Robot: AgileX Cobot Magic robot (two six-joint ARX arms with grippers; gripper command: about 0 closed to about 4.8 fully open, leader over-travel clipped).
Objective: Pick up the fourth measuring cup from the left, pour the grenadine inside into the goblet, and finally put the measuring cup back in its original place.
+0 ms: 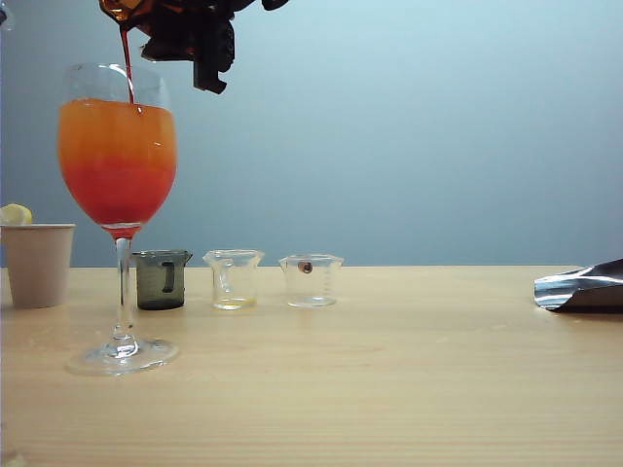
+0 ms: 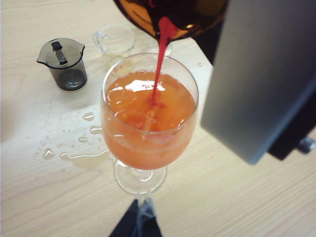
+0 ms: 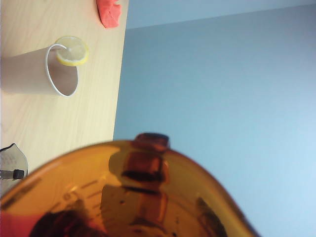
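Observation:
The goblet stands at the left of the table, its drink orange on top and red lower down. Above its rim the amber fourth measuring cup is tipped over, and my right gripper is shut on it. A thin stream of dark red grenadine runs from the spout into the glass. The left wrist view shows that stream falling from the cup into the goblet. My left gripper is held up well above the table with its fingers together. The cup fills the lower part of the right wrist view.
A smoky grey cup and two clear cups stand in a row behind the goblet. A paper cup with a lemon slice is at the far left. A foil bag lies at the right. Spilled drops wet the table.

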